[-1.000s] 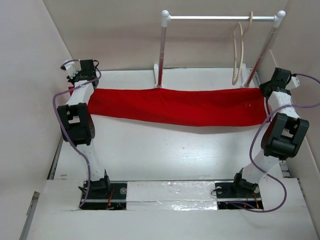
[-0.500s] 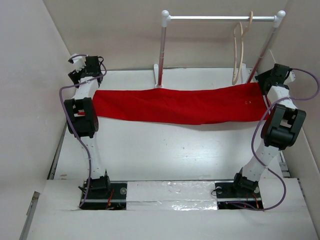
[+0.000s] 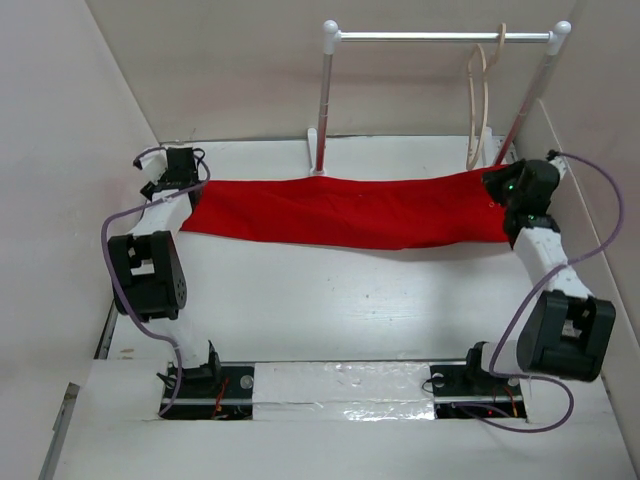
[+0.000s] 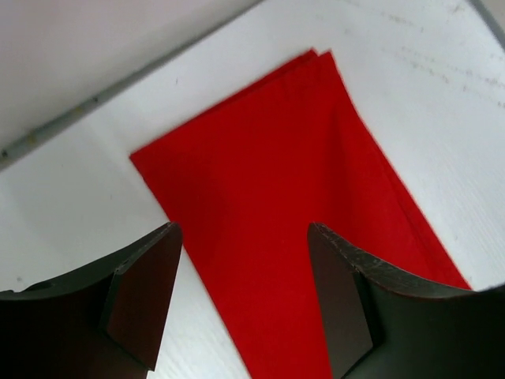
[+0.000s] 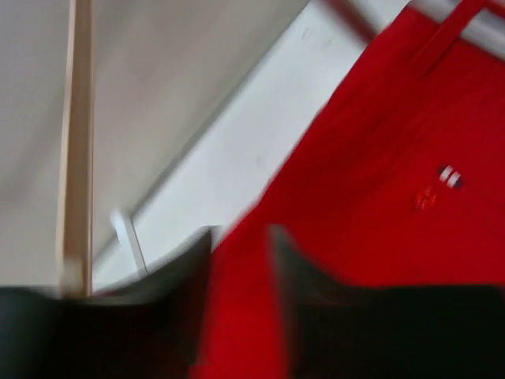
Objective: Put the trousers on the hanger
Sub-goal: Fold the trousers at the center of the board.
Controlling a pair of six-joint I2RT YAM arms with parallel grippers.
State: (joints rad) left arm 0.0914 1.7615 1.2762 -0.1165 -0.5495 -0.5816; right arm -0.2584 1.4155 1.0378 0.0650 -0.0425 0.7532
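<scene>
The red trousers (image 3: 350, 212) lie flat in a long band across the far half of the table. My left gripper (image 3: 172, 180) hovers over their left end, open. In the left wrist view its dark fingers (image 4: 146, 300) stand wide apart above the cloth (image 4: 284, 181), holding nothing. My right gripper (image 3: 500, 192) is over the right end. In the blurred right wrist view its jaws (image 5: 241, 292) show a gap with red cloth (image 5: 394, 158) behind. The pale wooden hanger (image 3: 478, 110) hangs on the rack bar, seen edge-on as a beige hanger strip (image 5: 77, 134).
A white-posted rack with a silver bar (image 3: 440, 37) stands at the back; its left post (image 3: 322, 110) rises just behind the trousers. Walls close in on both sides. The white table (image 3: 330, 300) stretches from the trousers to the arm bases.
The left gripper has opened and let go of the trousers' left end. The cloth, held stretched before, now lies flat. Both arms have changed pose.
</scene>
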